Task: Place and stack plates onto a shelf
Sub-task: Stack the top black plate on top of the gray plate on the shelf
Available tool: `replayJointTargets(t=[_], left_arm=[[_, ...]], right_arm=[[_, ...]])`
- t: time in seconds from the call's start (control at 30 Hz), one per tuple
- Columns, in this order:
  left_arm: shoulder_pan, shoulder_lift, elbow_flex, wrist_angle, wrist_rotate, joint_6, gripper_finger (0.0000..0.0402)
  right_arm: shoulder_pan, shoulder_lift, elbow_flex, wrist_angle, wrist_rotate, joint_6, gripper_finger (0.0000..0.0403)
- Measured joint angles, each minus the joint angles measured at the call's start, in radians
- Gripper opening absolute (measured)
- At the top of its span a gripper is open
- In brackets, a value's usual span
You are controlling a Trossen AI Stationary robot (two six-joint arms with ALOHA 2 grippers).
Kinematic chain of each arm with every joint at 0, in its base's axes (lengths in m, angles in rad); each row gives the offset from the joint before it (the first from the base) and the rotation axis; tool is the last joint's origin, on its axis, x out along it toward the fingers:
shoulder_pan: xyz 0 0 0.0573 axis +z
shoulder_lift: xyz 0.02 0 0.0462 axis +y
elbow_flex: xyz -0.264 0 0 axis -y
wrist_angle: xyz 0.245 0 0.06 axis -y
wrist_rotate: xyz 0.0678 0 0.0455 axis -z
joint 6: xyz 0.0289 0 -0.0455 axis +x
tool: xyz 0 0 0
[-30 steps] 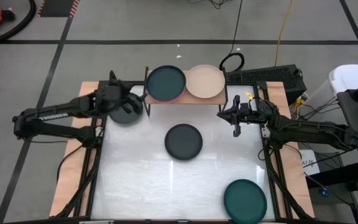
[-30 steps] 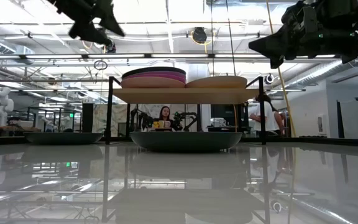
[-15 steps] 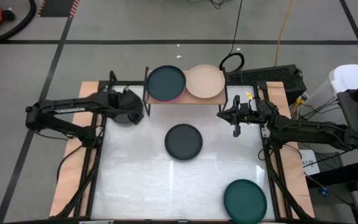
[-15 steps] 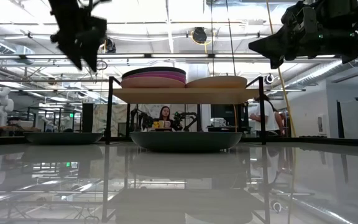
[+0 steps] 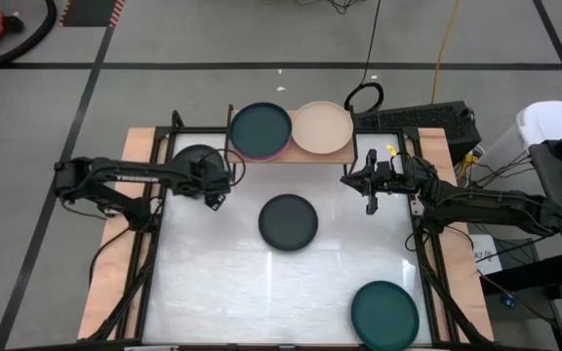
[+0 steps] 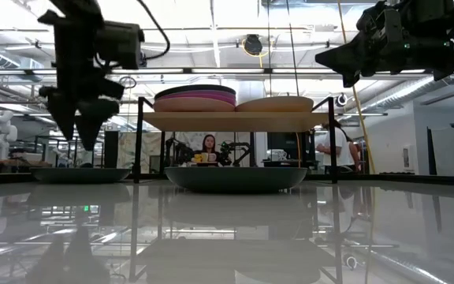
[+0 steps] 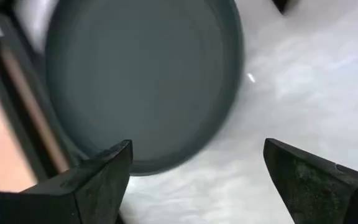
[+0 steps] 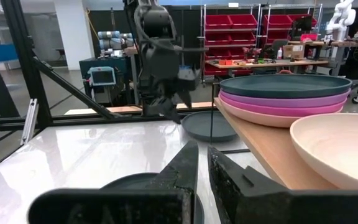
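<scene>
The light-wood shelf (image 5: 291, 154) stands at the table's far edge. On its left half is a stack of plates with a dark teal plate (image 5: 260, 130) on top, purple and pink ones (image 8: 284, 102) under it. A beige plate (image 5: 322, 127) lies on its right half. A dark grey plate (image 5: 193, 156) lies on the table left of the shelf. My left gripper (image 5: 218, 187) (image 7: 197, 146) hangs open, pointing down, over that plate's near right rim, clear of the table (image 6: 77, 130). My right gripper (image 5: 369, 190) (image 8: 202, 155) waits shut, right of the shelf.
A second dark grey plate (image 5: 288, 221) lies flat at the table's middle, and a teal plate (image 5: 384, 314) lies near the near right corner. The shelf's black legs (image 6: 139, 138) stand close to the left gripper. A person (image 6: 209, 146) shows far behind the table.
My left gripper has come down from high above the dark grey plate beside the shelf and shifted a little toward the near edge. It has tipped from slanting forward to pointing straight down. The plates and my right arm have kept still.
</scene>
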Motion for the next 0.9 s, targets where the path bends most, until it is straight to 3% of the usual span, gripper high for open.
replayJointTargets(t=[0.27, 0.6, 0.73, 0.9], left_arm=[[0.01, 0.0, -0.136, 0.249, 0.047, 0.071, 0.0363], [0.081, -0.001, -0.215, 0.338, 0.045, 0.122, 0.0349], [0.084, -0.001, -0.227, 0.335, 0.048, 0.124, 0.0272], [0.083, -0.001, -0.226, 0.335, 0.067, 0.123, 0.01]], right_arm=[[0.0, 0.0, 0.0, 0.0, 0.0, 0.023, 0.002], [0.0, 0.0, 0.0, 0.001, 0.0, 0.026, 0.002], [0.0, 0.0, 0.0, 0.001, 0.0, 0.026, 0.002], [0.0, 0.0, 0.0, 0.001, 0.0, 0.026, 0.002]])
